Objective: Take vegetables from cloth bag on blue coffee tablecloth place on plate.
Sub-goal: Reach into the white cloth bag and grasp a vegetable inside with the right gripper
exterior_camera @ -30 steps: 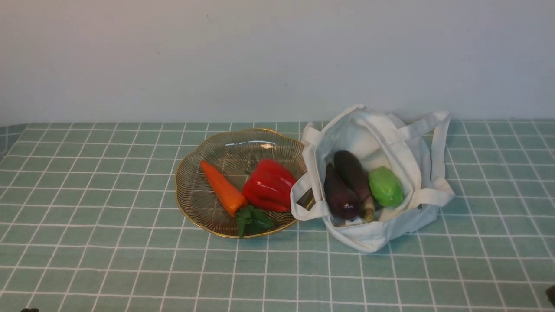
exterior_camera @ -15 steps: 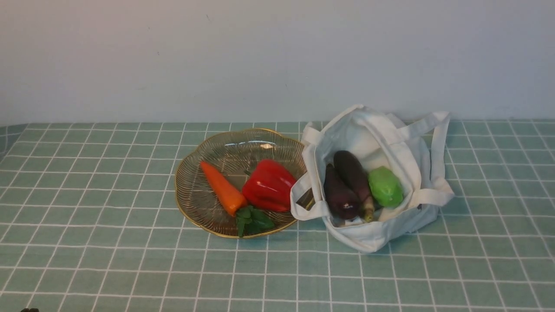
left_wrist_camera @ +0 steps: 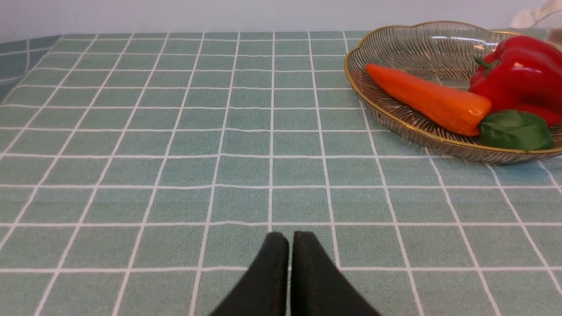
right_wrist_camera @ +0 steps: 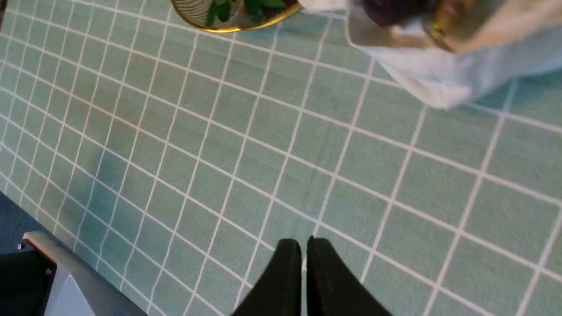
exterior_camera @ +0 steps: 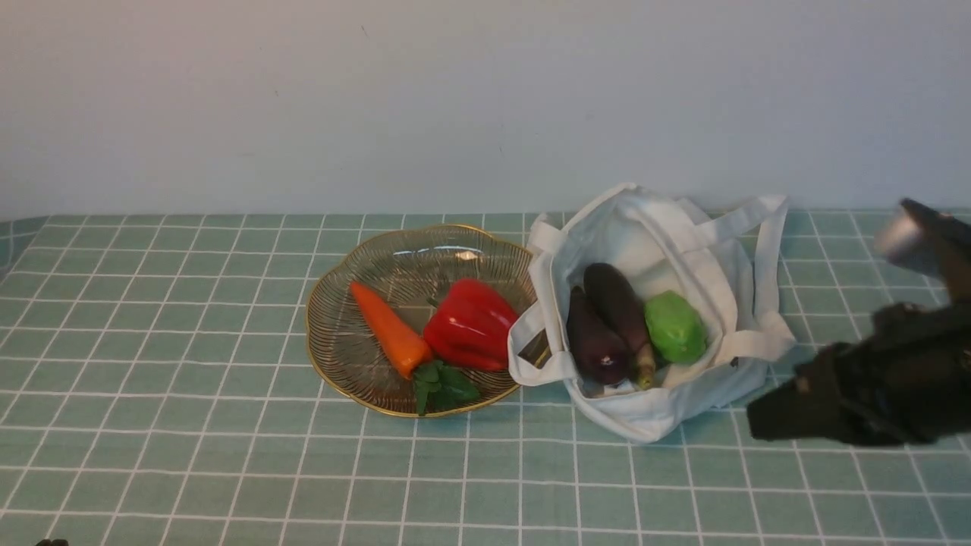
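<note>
The white cloth bag (exterior_camera: pixel 683 250) lies open on the blue coffee tablecloth (exterior_camera: pixel 190 379), right of the plate (exterior_camera: pixel 341 288). Inside it lie two dark purple eggplants (exterior_camera: pixel 595 341) (exterior_camera: pixel 618 303) and a light green pepper (exterior_camera: pixel 674 326). My right gripper (exterior_camera: pixel 758 422) hangs shut and empty just right of the bag, its tips (right_wrist_camera: pixel 304 243) over bare cloth, with the bag's edge (right_wrist_camera: pixel 439 79) ahead. My left gripper (left_wrist_camera: pixel 290 239) is shut and empty low over the cloth, well short of the plate (left_wrist_camera: pixel 395 118).
An orange carrot (exterior_camera: pixel 388 327), a red pepper (exterior_camera: pixel 472 324) and a green leaf sprig (exterior_camera: pixel 442 385) lie on the plate. The bag's left edge touches the plate's rim. A pale wall stands behind the table. The robot's base (right_wrist_camera: pixel 52 281) shows at the table's near edge.
My right arm has swung into the front view from the right and now sits beside the bag. The bag, vegetables and plate have not moved.
</note>
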Robot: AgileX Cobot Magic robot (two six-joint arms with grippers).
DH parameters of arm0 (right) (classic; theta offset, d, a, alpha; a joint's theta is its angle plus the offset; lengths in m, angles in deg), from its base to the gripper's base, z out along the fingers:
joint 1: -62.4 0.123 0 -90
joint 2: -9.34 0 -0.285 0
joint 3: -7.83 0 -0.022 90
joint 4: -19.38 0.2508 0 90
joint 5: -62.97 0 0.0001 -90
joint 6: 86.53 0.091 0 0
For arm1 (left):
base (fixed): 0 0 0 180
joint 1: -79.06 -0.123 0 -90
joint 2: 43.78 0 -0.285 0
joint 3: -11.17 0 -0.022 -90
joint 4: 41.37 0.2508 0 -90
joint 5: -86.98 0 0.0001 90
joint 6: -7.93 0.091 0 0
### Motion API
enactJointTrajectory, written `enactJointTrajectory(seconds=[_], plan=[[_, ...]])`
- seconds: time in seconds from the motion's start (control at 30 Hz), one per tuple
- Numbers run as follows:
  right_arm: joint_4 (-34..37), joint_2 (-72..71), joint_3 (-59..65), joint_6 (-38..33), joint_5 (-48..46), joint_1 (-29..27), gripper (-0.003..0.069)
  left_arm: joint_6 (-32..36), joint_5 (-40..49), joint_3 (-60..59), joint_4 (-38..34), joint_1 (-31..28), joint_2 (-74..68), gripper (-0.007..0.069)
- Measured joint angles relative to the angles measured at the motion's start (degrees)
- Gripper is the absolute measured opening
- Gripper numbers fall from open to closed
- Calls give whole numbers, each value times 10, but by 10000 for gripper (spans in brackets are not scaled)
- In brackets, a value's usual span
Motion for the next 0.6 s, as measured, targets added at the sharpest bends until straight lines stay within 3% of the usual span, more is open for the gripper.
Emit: enactJointTrajectory(seconds=[0.13,0.23,0.4,0.6], plan=[[-28,70,-61,21,15,38,35,0,0,0,0,0,0,-4],[-115,150,-147,85,54,71,78,0,0,0,0,0,0,-4],[-198,225,-232,162,86,87,167,0,0,0,0,0,0,-4],[-230,327,-311,183,124,93,368,0,0,0,0,0,0,-4]])
